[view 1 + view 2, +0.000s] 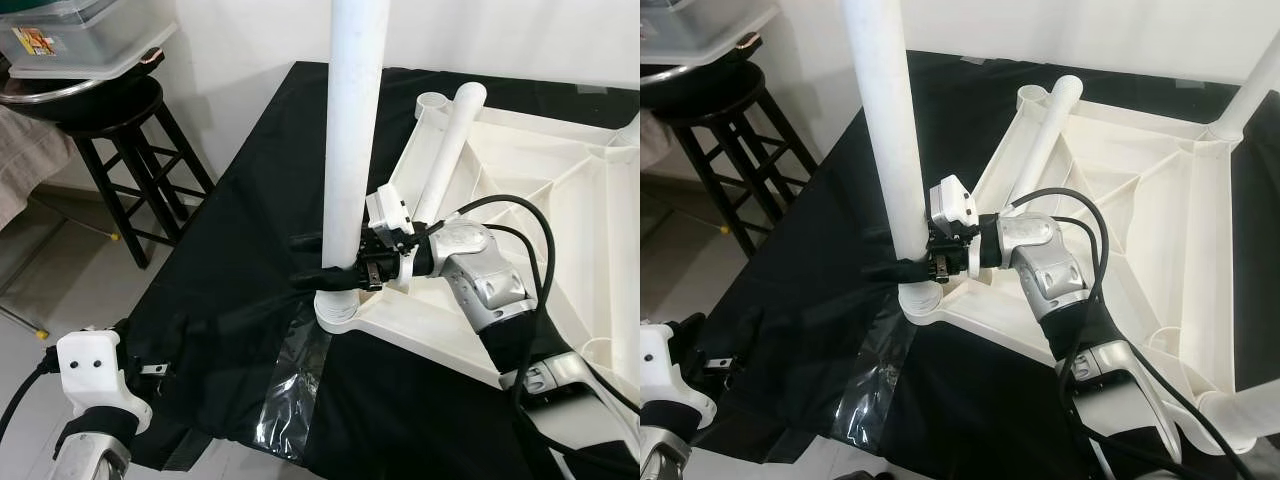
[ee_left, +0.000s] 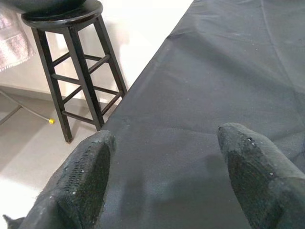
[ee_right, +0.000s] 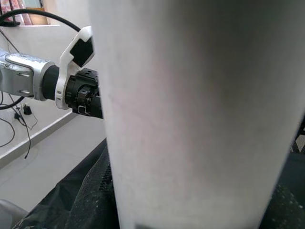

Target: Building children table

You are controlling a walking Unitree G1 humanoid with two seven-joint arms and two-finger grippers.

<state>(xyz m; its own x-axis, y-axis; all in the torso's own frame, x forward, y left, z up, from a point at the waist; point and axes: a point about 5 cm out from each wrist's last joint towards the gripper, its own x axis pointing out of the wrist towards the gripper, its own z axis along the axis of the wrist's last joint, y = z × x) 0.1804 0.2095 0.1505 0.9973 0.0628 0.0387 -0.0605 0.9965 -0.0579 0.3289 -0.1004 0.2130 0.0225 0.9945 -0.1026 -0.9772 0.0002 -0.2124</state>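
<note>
- Left gripper hovers idle over the near-left edge of the black cloth, fingers spread wide, nothing between them.
- Right gripper clamps the upright white leg just above its corner socket on the upturned tabletop.
- To seat it well, keep the leg vertical and twist it to screw it down into the socket.
- A second leg lies across the tabletop's far corner.

right arm: silver shell, black joints, looping black cables, centre-right | right gripper: two long black fingers, white wrist block | left arm: silver, white block with two dark dots, black cable, lower left | left gripper: textured black pads
</note>
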